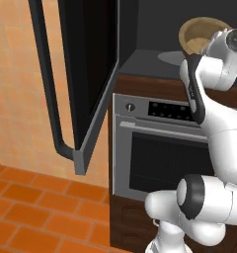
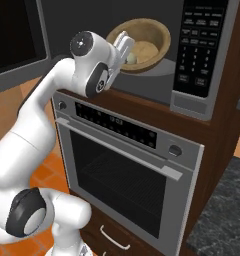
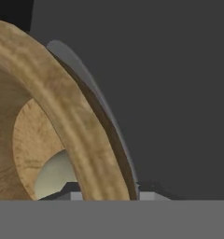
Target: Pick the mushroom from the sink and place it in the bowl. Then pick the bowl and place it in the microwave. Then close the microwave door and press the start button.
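Bowl (image 2: 142,42) is pinched at its near rim by your gripper (image 2: 123,52): jaws closed down to the rim's thickness, one finger inside, one outside, as the hand view shows with the rim (image 3: 72,126) running between the tips. It hangs tilted, mouth turned toward the arm, at the mouth of the microwave (image 2: 157,55), partly over the grey turntable (image 1: 172,58), not yet resting flat on it. Mushroom (image 2: 131,58) sits low inside the bowl, just beside the gripped rim; in the hand view it's the pale lump (image 3: 58,179) right by the fingers.

Step in hand, as I judge it: second one, bowl into microwave, late stage. Mushroom step is done.

Next move, my guess: push the bowl further into the cavity, level it, lower onto the turntable, then release. Watch the tilt, since the mushroom could roll out toward the rim.

Microwave door (image 1: 88,74) stands wide open left of the microwave, bar handle (image 1: 49,84) facing out. Keypad (image 2: 199,42) is right of the cavity. Oven (image 2: 127,170) sits directly below the microwave.
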Available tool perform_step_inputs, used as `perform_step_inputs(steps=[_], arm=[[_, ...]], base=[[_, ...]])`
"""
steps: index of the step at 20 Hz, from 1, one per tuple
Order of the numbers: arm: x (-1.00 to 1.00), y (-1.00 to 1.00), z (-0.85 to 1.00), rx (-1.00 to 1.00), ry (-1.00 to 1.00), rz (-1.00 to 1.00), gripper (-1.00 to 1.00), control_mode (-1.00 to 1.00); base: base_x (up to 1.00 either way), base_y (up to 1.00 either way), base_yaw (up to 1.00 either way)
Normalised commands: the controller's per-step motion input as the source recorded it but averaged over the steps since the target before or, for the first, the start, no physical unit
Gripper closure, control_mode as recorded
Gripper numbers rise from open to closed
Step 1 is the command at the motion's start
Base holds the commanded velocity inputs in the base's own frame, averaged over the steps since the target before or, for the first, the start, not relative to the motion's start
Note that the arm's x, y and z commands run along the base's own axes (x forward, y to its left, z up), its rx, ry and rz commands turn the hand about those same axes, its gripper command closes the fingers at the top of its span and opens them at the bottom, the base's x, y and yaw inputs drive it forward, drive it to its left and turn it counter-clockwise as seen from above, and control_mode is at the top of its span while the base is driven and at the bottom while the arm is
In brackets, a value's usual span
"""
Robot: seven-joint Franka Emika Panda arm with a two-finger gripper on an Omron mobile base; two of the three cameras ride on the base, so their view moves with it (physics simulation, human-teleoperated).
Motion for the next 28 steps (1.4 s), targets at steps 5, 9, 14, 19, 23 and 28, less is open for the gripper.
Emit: perform_step_inputs(steps=[5, 9, 14, 19, 23, 28], arm=[[0.38, 0.00, -0.17, 0.00, 0.00, 0.00, -1.00, -1.00], [0.28, 0.00, -0.12, 0.00, -0.02, 0.00, -1.00, -1.00], [0.00, 0.01, -0.02, 0.00, -0.21, 0.00, -1.00, -1.00], [-0.33, 0.17, 0.08, 0.00, -0.23, 0.00, -1.00, -1.00], [-0.81, 0.14, 0.30, -0.01, -0.26, 0.01, -1.00, -1.00], [-0.96, 0.26, 0.44, 0.01, -0.11, 0.05, -1.00, -1.00]], base=[[0.00, 0.00, 0.00], [0.00, 0.00, 0.00], [0.00, 0.00, 0.00], [0.00, 0.00, 0.00], [0.00, 0.00, 0.00], [0.00, 0.00, 0.00]])
